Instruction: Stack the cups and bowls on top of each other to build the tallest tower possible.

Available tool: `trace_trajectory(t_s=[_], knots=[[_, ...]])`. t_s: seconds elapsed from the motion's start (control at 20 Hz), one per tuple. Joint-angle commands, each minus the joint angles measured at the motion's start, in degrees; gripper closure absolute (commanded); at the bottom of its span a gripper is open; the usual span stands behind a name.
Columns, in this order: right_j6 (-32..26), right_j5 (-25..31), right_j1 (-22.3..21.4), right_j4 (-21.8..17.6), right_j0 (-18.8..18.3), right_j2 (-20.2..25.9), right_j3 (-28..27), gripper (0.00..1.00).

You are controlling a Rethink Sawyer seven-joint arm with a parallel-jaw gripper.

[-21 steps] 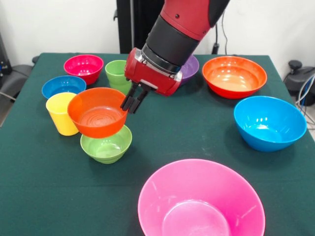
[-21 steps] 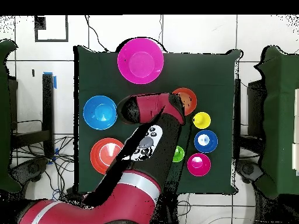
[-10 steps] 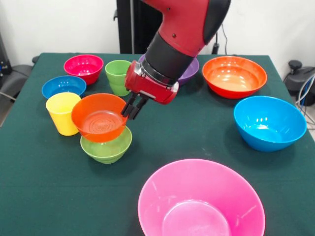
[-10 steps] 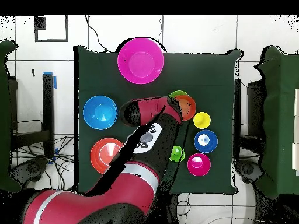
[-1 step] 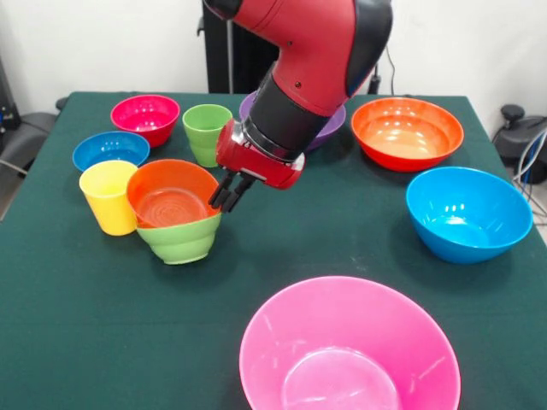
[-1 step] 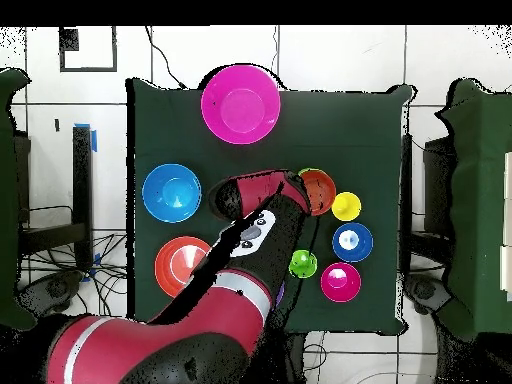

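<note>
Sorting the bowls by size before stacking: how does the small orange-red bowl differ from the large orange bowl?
The small orange-red bowl is narrower and nested in the green bowl, with the gripper at its rim. The large orange bowl is wider, sits directly on the table, untouched. Both are glossy, round and upright.

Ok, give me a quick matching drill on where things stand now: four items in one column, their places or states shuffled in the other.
1. orange-red bowl
2. yellow cup
3. large pink bowl
4. gripper

a. nearest the camera in the front view, empty
b. closed on a bowl's rim
c. nested in the small green bowl
d. upright between the dark blue bowl and the nested pair

Pairs: 1-c, 2-d, 3-a, 4-b
</note>
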Motion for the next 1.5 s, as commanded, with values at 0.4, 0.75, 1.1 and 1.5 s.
trace_trajectory(t_s=[0.4, 0.75, 1.1, 1.5], knots=[[0.49, -0.83, 1.6, -4.41, 0.97, 5.6, -2.31, 1.0], [-0.2, 0.65, 0.42, -4.61, 1.42, 5.19, -1.92, 1.0], [-1.35, 2.17, -2.86, -4.18, 1.04, 5.91, 0.29, 1.0], [-2.41, 3.5, -5.13, -4.43, 0.74, 6.18, 1.01, 1.0]])
